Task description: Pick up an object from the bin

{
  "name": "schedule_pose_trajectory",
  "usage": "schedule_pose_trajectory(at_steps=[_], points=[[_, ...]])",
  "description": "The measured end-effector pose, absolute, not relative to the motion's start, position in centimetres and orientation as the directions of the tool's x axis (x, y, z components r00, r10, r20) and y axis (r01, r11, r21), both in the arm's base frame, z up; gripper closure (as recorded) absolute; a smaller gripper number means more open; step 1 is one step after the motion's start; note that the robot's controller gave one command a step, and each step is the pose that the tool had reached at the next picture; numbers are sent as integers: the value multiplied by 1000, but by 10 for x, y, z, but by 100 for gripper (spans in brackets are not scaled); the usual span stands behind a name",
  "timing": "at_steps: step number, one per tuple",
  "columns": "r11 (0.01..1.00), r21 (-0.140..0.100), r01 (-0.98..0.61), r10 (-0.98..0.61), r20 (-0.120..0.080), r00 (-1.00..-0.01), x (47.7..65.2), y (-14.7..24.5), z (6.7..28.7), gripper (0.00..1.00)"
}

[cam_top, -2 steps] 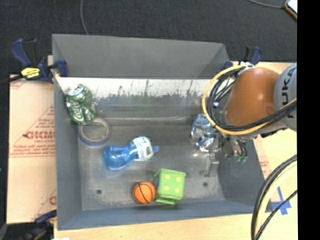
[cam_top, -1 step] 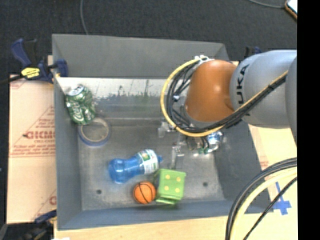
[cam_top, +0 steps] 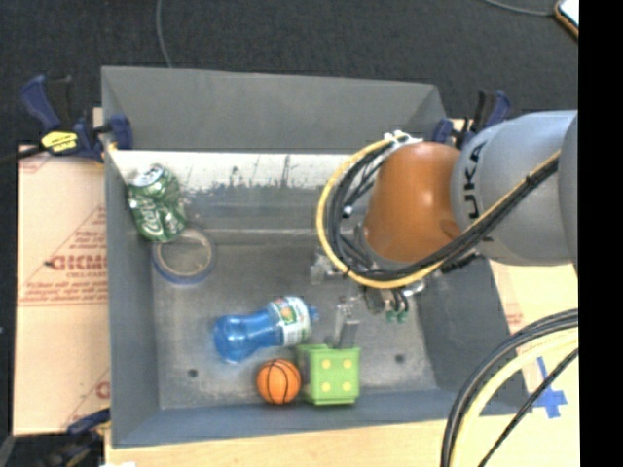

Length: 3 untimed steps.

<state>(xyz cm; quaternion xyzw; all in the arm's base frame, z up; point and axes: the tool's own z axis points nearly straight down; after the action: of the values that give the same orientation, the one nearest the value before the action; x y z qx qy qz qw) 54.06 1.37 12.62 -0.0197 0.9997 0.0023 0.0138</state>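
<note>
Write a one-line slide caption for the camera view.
The arm's gripper poised by a green dotted cube near the bin's front wall, an orange ball and blue bottle alongside.

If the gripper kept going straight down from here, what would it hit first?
Most likely the green die: the gripper hangs just at its far edge. Depth is unclear, so it might instead meet bare bin floor between the die and the bottle.
</note>
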Motion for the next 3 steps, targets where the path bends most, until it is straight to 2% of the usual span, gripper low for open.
schedule_pose_trajectory(at_steps=[1,2,3], points=[[1000,4,-31,-31,-34,-999,539,32,86,0],[997,2,78,78,-29,-997,488,36,71,100],[997,2,78,78,-29,-997,488,37,71,100]])
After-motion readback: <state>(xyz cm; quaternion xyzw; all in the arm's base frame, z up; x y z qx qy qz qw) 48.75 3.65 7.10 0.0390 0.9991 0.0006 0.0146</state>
